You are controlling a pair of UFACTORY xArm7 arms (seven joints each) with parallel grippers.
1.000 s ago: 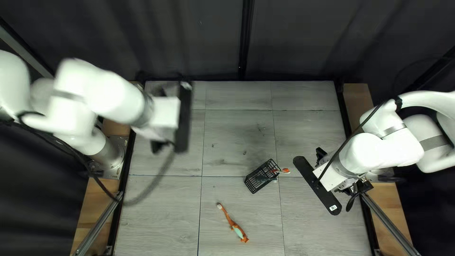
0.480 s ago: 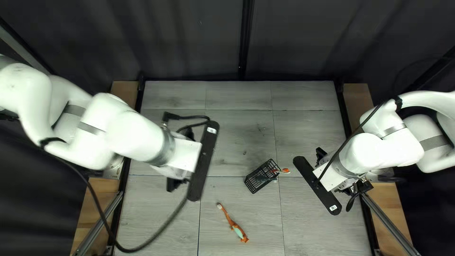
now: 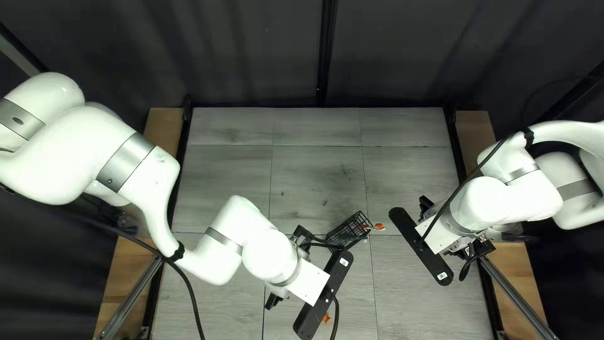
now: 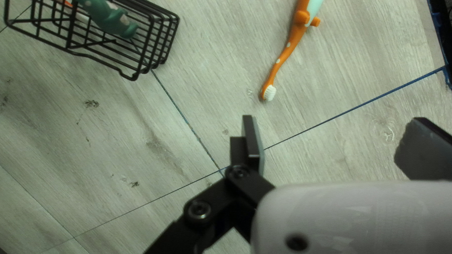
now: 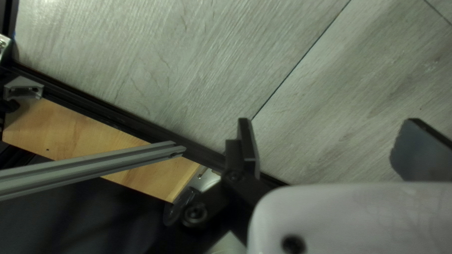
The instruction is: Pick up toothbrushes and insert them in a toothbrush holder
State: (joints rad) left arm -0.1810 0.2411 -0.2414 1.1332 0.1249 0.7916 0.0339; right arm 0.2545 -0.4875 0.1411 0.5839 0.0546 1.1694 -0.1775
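Note:
In the top left view my left gripper (image 3: 323,296) hangs over the orange toothbrush (image 3: 326,318), hiding most of it; my right gripper (image 3: 421,247) is near the right edge. The black wire holder (image 3: 360,225) holds a toothbrush whose orange part (image 3: 379,226) sticks out. In the left wrist view my left gripper (image 4: 338,148) is open, nothing between its fingers. Ahead of it lies the orange toothbrush (image 4: 288,49), bristle end nearest. The holder (image 4: 162,40) with a green handle (image 4: 110,21) inside is farther to one side. In the right wrist view my right gripper (image 5: 334,148) is open and empty.
The right wrist view shows a metal bar (image 5: 94,162) and a wooden strip (image 5: 70,124) beyond the table's black edge. A black cable (image 3: 189,289) trails from my left arm. Grey table boards (image 3: 314,182) lie under both grippers.
My left arm has swung from the table's left part toward the near middle, now covering most of the orange toothbrush and part of the holder. The right arm stayed still.

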